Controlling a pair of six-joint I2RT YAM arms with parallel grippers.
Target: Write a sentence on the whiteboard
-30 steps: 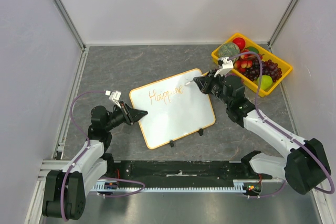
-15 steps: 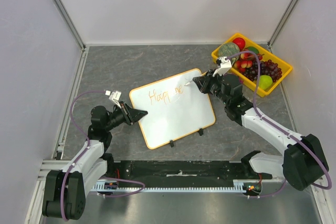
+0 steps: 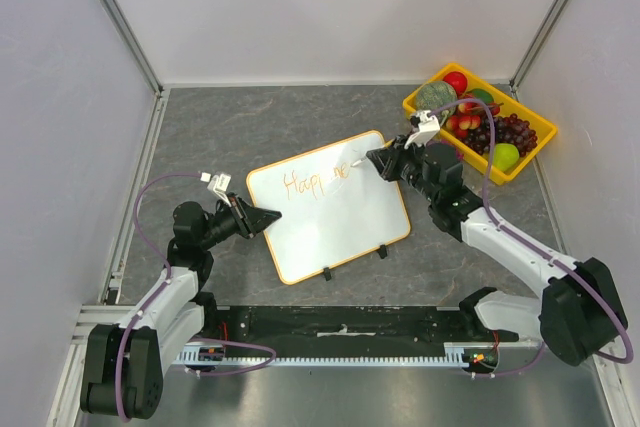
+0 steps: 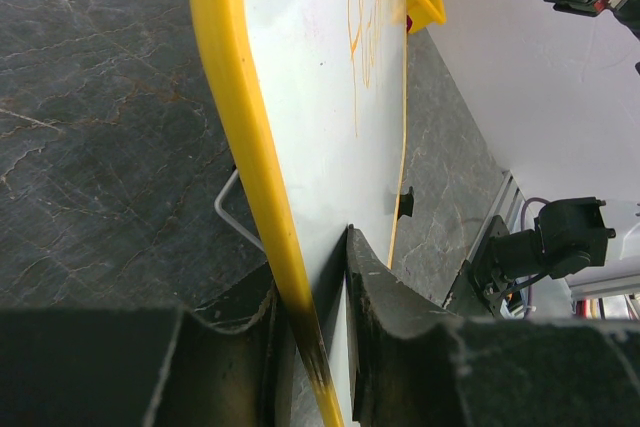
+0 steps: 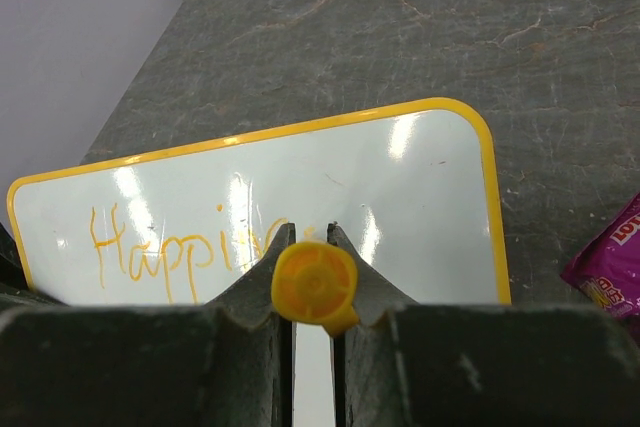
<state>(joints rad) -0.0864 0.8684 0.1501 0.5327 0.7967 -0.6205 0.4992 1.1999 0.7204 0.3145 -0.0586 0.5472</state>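
Across the last second the right claw (image 3: 377, 159), clenched on the marker (image 3: 360, 160), creeps slightly along the whiteboard's (image 3: 340, 222) far edge, extending the sentence (image 3: 315, 181) past "Happi"; the left claw (image 3: 262, 219) stays clamped on the whiteboard's left rim, the board resting on the table (image 3: 230, 127), so most words remain unwritten

A dark grey, marble-veined desk (image 3: 250, 127) is boxed in on three sides by plain, pale lavender-white wall panels (image 3: 330, 7). Slim silver aluminium posts (image 3: 120, 24) join the corners. The light is even, casting only soft shadows.
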